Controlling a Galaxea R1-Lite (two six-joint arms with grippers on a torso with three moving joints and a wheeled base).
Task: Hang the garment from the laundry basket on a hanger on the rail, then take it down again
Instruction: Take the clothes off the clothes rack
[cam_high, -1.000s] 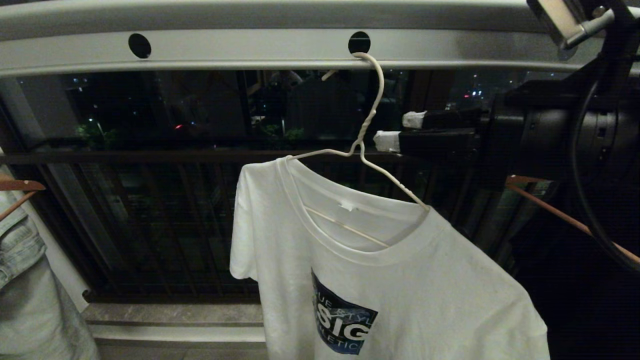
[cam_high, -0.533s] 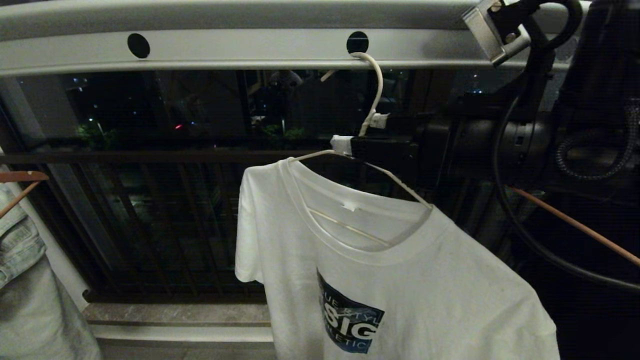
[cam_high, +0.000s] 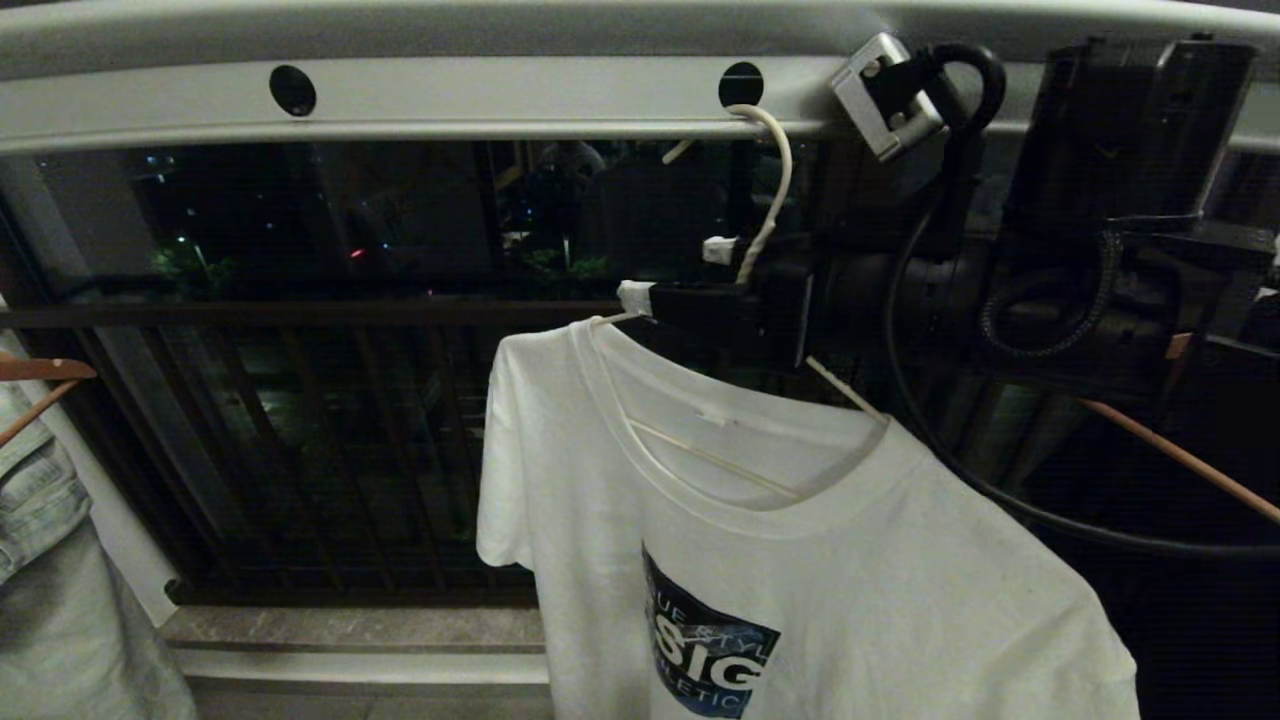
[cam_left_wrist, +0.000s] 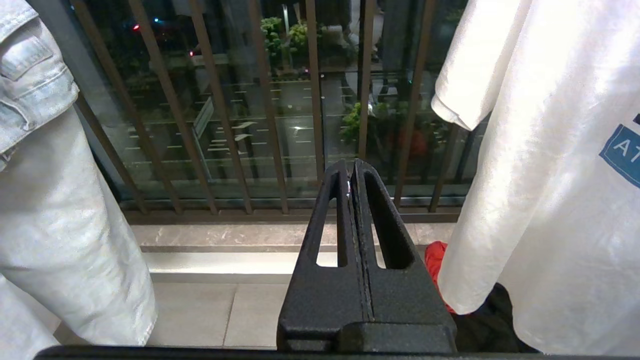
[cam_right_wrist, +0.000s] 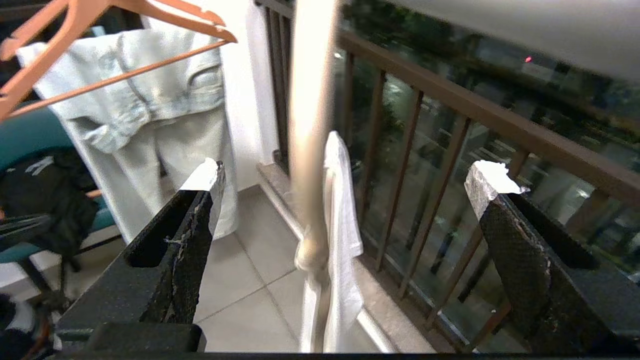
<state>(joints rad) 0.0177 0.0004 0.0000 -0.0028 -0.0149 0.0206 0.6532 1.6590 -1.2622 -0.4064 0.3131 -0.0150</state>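
The garment (cam_high: 800, 560), a white T-shirt with a dark blue chest print, hangs on the thin off-white hanger (cam_high: 775, 190). The hanger's hook sits in a round hole of the pale grey rail (cam_high: 500, 95). My right gripper (cam_high: 677, 273) comes in from the right at the hanger's twisted neck. It is open, with one taped fingertip on each side of the neck. The right wrist view shows that neck (cam_right_wrist: 310, 125) between the spread fingers of the right gripper (cam_right_wrist: 350, 175), with the shirt (cam_right_wrist: 340, 225) below. My left gripper (cam_left_wrist: 351, 172) is shut on nothing, parked low beside the shirt (cam_left_wrist: 550, 175). The laundry basket is out of view.
A pale denim garment (cam_high: 40, 560) hangs on a brown wooden hanger (cam_high: 40, 370) at the left. Another wooden hanger (cam_high: 1180, 455) is at the right behind my arm. Dark balcony railing bars (cam_high: 300, 420) stand behind the rail. Red and black cloth (cam_left_wrist: 437, 260) lies on the floor.
My right gripper has moved left to the hanger's neck and opened wider, so its fingers now straddle the neck. The shirt has shifted slightly right. The left arm has not moved.
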